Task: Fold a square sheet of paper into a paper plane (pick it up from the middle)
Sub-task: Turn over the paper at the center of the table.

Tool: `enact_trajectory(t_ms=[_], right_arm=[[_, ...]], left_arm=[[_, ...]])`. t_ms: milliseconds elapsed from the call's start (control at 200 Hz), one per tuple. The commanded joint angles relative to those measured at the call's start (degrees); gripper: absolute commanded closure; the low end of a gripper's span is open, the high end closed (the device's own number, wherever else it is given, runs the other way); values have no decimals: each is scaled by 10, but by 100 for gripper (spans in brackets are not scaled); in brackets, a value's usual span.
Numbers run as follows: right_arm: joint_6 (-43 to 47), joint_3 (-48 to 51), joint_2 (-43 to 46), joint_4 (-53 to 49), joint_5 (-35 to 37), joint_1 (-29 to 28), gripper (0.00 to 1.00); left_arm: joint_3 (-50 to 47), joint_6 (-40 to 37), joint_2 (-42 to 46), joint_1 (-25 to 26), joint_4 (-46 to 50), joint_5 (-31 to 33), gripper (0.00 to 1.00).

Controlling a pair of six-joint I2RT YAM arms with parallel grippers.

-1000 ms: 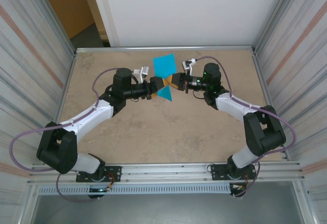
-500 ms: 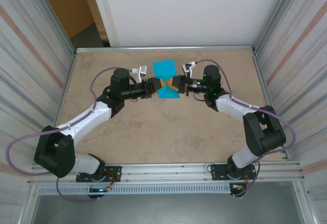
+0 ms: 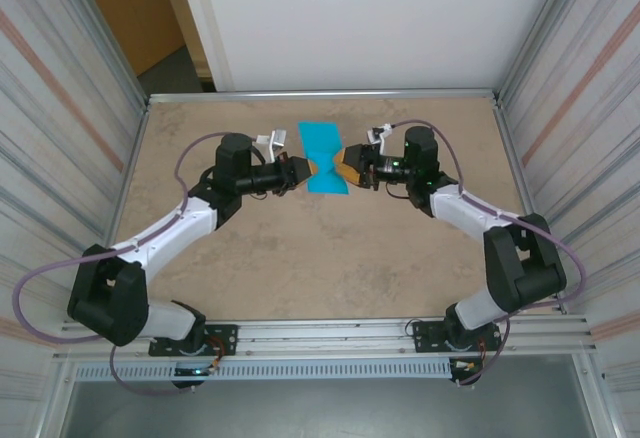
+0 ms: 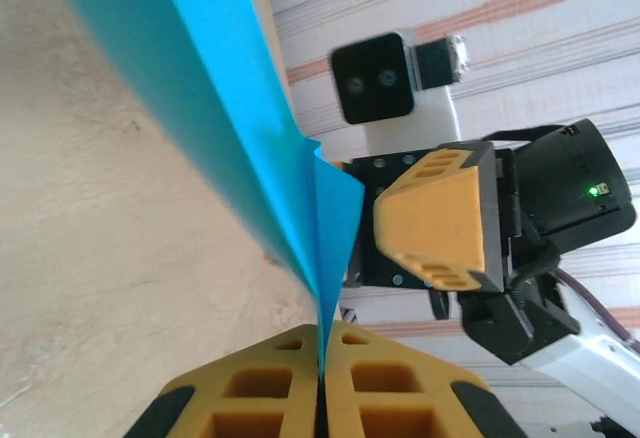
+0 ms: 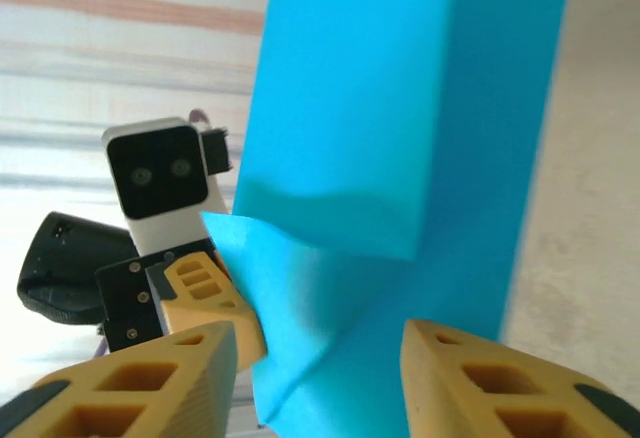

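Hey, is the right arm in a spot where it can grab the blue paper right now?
Probably yes. The right gripper has its jaws open on either side of the blue paper, with nothing in between. The left gripper, shut on the opposite edge, seems to steady it.

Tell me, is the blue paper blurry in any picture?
Left wrist view: the square sheet of paper is very close up and its edges look soft. Right wrist view: a soft shadow lies under its fold. Top external view: sharp, evenly lit.
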State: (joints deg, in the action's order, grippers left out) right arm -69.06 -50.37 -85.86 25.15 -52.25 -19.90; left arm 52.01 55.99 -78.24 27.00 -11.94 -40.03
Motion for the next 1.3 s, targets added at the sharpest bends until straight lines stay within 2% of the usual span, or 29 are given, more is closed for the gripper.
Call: enact_trajectory(t_ms=[0,85,165,276,391,641,742,807,897,962,1123,1293], right_arm=[[103,-25,41,-166,62,28,51],[162,-45,54,-273,121,49,47],[191,-56,67,-329,160,65,46],[225,-65,85,-386,208,78,43],[250,-71,94,-424,248,85,42],[261,-64,94,-444,268,109,43],[255,-53,97,-447,273,123,43],[250,-44,101,-449,277,132,43],[246,-34,108,-452,285,141,43],[244,-28,112,-458,288,148,43],[241,-12,124,-465,302,159,43],[240,-5,131,-475,307,161,43]], left_arm=[[24,-61,-6,-18,74,-6,92],[55,-125,-10,-25,175,23,92],[104,-198,-20,-24,298,74,93],[187,-288,-51,-14,451,170,94],[277,-348,-95,16,576,299,94],[450,-379,-226,103,747,611,95],[499,-370,-288,132,790,692,94],[532,-358,-331,145,815,718,94],[566,-335,-382,157,825,718,94],[579,-313,-409,158,817,689,94],[550,-276,-438,160,717,529,88],[492,-256,-431,148,600,369,71]])
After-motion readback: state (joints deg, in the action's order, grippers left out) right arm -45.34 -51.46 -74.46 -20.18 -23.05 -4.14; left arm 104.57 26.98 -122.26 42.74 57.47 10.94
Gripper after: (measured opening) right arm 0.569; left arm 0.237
